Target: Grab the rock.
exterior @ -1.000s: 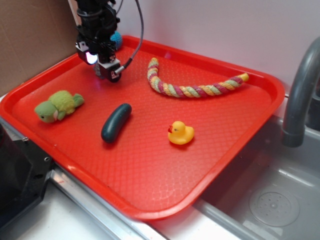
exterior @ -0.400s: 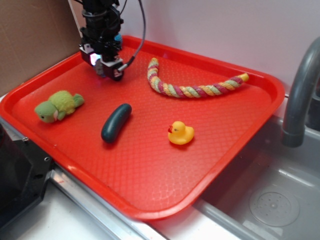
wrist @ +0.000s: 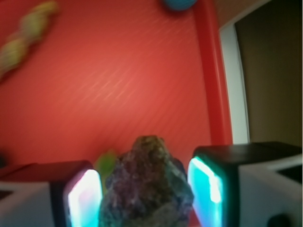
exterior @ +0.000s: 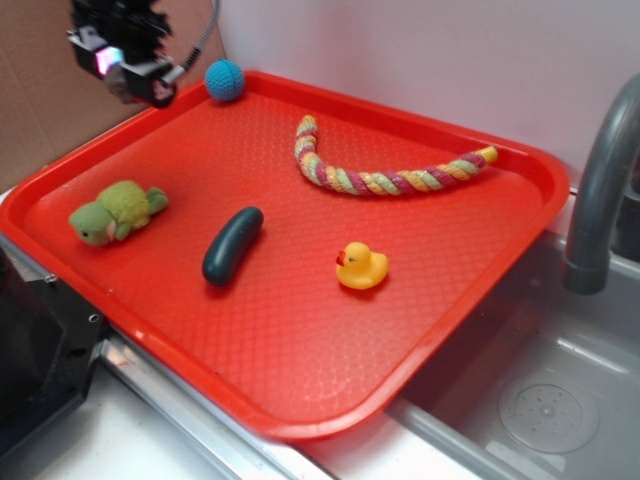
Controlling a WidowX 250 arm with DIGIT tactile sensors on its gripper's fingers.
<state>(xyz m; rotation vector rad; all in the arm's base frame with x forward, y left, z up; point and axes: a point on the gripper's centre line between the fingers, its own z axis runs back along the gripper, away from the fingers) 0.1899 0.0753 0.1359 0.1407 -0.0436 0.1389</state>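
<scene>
the rock (wrist: 147,187), lumpy and brown-grey with purplish patches, sits clamped between the two glowing pads (wrist: 84,198) of the end effector (wrist: 144,194), which is closed on it from both sides. in the wrist view the stone fills the gap between the pads and hangs above the red tray (wrist: 118,85). in the exterior view the end effector (exterior: 135,80) is raised above the tray's far left corner, over its rim (exterior: 60,170); the rock itself cannot be made out there.

the blue crocheted ball (exterior: 224,80) rests on the tray just beside the end effector, against the far rim. the multicoloured rope toy (exterior: 380,170) curves across the far side of the tray, well apart from the ball. the green plush turtle (exterior: 115,210) lies near the tray's left rim, with the dark green cucumber (exterior: 232,245) beside it toward the tray's middle. the yellow rubber duck (exterior: 360,266) stands near the cucumber. a grey faucet (exterior: 600,180) rises beyond the tray's right edge, above a steel sink (exterior: 540,400).
</scene>
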